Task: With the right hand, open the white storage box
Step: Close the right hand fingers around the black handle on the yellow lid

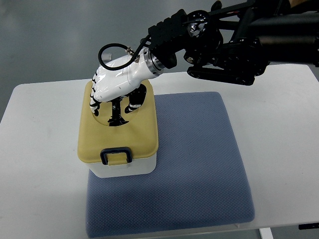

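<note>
A white storage box (124, 168) with a tan-yellow lid (134, 134) stands on the left part of a blue-grey mat (199, 159). A dark blue latch (116, 155) sits at the lid's near edge, closed against the box. My right hand (115, 102), white with black finger joints, reaches in from the upper right and hovers over the far half of the lid. Its fingers point down and are loosely spread, with the tips touching or just above the lid. It holds nothing. The lid lies flat on the box.
The mat lies on a white table (40, 149). The black right arm (234, 45) crosses above the table's far edge. Grey floor shows beyond the table.
</note>
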Robot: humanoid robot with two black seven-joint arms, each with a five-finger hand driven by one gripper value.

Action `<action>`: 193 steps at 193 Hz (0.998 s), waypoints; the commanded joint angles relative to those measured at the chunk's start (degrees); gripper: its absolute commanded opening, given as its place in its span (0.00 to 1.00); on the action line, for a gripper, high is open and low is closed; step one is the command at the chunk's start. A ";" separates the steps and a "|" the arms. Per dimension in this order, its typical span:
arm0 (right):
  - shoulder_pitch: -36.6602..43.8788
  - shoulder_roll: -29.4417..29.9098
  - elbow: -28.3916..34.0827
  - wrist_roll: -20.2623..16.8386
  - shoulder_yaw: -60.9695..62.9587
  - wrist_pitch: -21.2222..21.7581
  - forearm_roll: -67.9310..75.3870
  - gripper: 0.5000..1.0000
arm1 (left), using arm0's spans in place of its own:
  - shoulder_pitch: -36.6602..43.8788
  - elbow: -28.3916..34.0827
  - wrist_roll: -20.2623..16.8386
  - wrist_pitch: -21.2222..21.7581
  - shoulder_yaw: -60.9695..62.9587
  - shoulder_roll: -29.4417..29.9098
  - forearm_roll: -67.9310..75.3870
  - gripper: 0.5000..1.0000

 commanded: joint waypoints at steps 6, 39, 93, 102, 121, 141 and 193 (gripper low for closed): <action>-0.09 0.59 -0.43 0.00 -0.08 -0.29 -1.22 0.36 | 0.00 0.00 0.01 -0.01 0.00 0.00 0.00 1.00; -0.45 0.77 -1.66 0.00 -0.26 -0.29 -2.10 0.26 | 0.00 0.00 0.01 -0.01 0.00 0.00 0.00 1.00; -0.88 1.12 -3.33 0.00 -1.31 -1.17 -2.90 0.05 | 0.00 0.00 0.01 -0.01 0.00 0.00 0.00 1.00; -0.88 1.21 -3.33 0.00 -1.31 -1.52 -3.07 0.00 | 0.00 0.00 0.01 -0.01 0.00 0.00 0.00 1.00; -0.97 1.21 -3.33 0.00 -1.31 -1.87 -3.25 0.00 | 0.00 0.00 0.01 -0.01 0.00 0.00 0.00 1.00; -1.50 1.21 -3.33 0.00 -1.31 -3.45 -3.25 0.00 | 0.00 0.00 -0.08 -0.01 0.00 0.00 0.00 1.00; -1.68 1.03 -3.33 0.00 -0.52 -10.48 -4.30 0.00 | 0.00 0.00 -0.08 -0.01 0.00 0.00 0.00 1.00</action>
